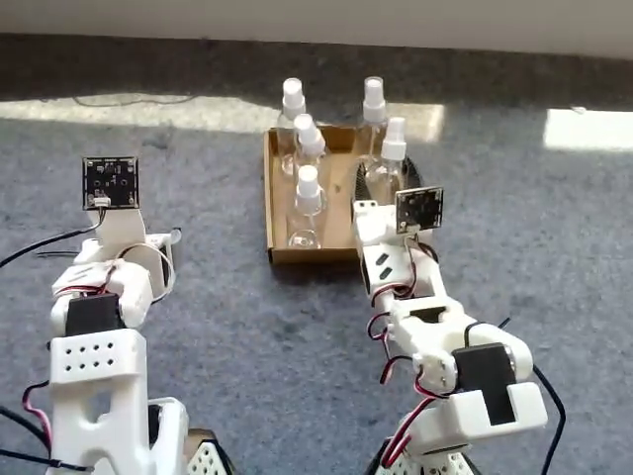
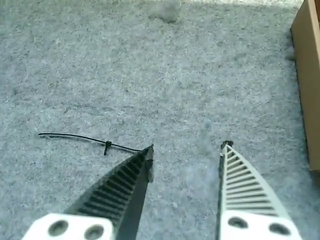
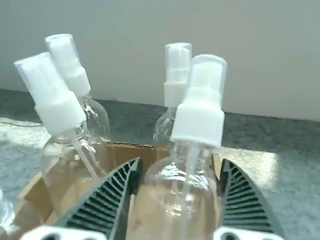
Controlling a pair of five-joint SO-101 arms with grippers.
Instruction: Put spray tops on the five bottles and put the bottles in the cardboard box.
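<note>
Right wrist view shows the right tool (image 3: 178, 162) clenched around the clear plastic bottle with a white spray top (image 3: 182, 190). Its ribbed black jaws lie against both sides of the round body, so the bottle is judged to be grasped. In the high view this bottle is seen at the right-hand wall of the shallow brown cardboard box (image 1: 269, 198), and four other clear bottles with white spray tops (image 1: 308, 203) are stood towards the left side and back of the box. All five tops appear fitted, so the step in hand is judged to be the setting down of the last bottle. Whether its base is already on the box floor cannot be told. It should be lowered upright, just inside the box wall so that the base is not caught on the rim, and kept apart from the bottle behind it, which could be tipped by a sideways nudge. The jaws should be opened only once the weight is borne by the box floor, and the tool then drawn away without the tall top being brushed. The left tool (image 2: 188, 146) is released and empty over the grey carpeted counter (image 2: 150, 65) to the left of the box, beside a thin black cable tie (image 2: 90, 139).
</note>
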